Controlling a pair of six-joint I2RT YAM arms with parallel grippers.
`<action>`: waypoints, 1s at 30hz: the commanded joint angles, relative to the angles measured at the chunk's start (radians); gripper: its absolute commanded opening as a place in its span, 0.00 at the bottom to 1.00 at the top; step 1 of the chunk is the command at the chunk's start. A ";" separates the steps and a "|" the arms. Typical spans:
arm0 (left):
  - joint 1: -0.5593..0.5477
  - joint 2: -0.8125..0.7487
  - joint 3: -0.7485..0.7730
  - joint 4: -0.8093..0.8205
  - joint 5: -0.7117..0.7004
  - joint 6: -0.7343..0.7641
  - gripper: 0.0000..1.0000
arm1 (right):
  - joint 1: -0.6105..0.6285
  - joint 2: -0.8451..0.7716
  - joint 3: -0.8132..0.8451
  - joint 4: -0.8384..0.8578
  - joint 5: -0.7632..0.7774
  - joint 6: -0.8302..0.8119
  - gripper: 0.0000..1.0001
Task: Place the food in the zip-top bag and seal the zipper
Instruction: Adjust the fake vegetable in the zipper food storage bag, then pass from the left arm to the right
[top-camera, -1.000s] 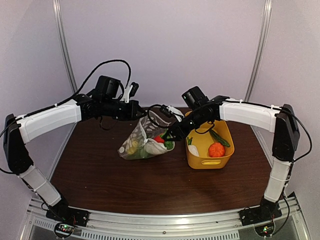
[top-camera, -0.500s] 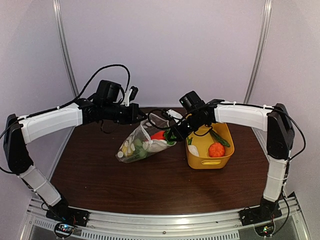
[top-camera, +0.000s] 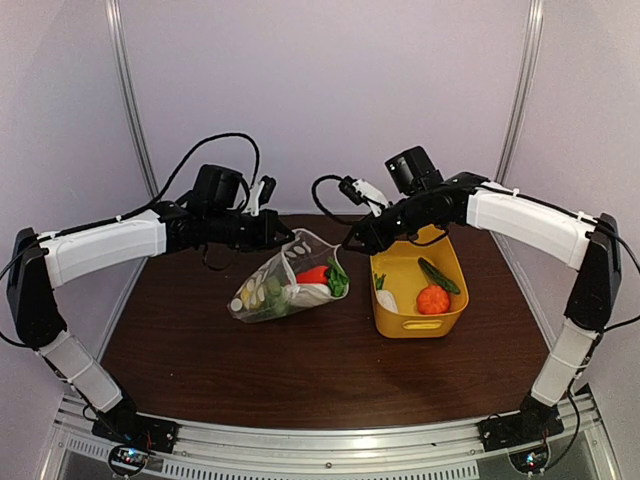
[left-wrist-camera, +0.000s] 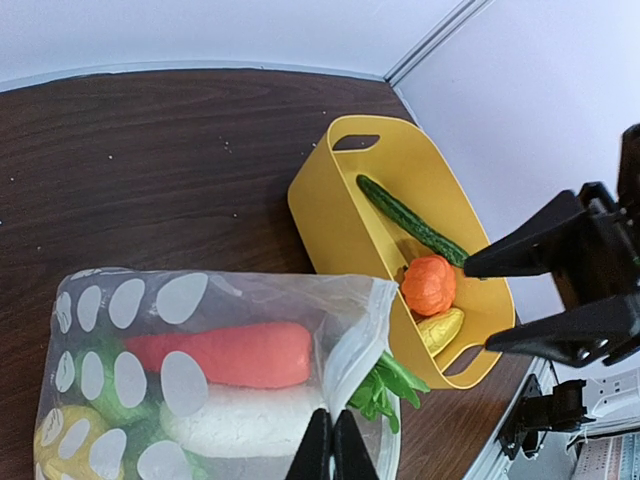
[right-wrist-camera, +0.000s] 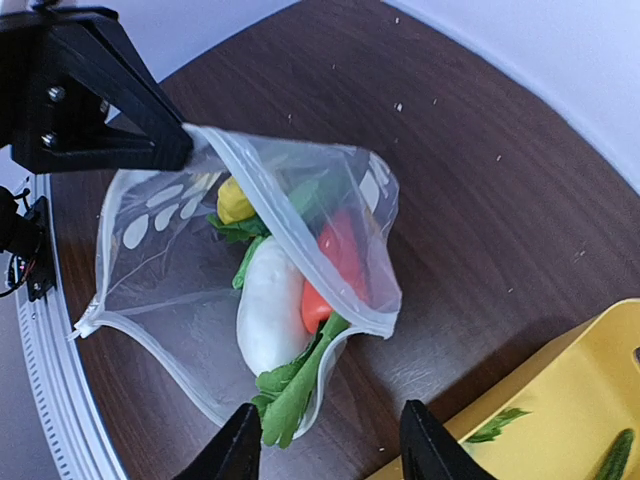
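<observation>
The zip-top bag (right-wrist-camera: 170, 260) sits open on the dark surface (right-wrist-camera: 470, 170) — the left tool (right-wrist-camera: 185, 140) pinches its top edge. Inside are a white radish (right-wrist-camera: 268, 310), a red carrot (right-wrist-camera: 340, 250), a yellow piece (right-wrist-camera: 232, 200) and leafy greens (right-wrist-camera: 295, 385) poking out. The right tool (right-wrist-camera: 330, 440) is partly open and holds nothing — the yellow basket (right-wrist-camera: 560, 380) is beside it.

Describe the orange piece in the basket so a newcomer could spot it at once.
Find the yellow basket on the right of the table. Near its front end sits the orange piece. It is round and ribbed like a pumpkin, unlike the long green cucumber beside it.
</observation>
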 joint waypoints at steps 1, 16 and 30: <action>0.005 -0.024 0.021 0.021 0.015 0.010 0.00 | -0.017 -0.009 -0.018 0.033 0.060 0.023 0.44; 0.005 -0.029 0.060 0.014 0.006 -0.013 0.00 | -0.003 0.029 -0.115 0.063 -0.082 -0.008 0.51; 0.005 -0.018 0.018 0.097 0.069 -0.086 0.00 | 0.015 0.198 -0.011 0.062 -0.032 0.057 0.53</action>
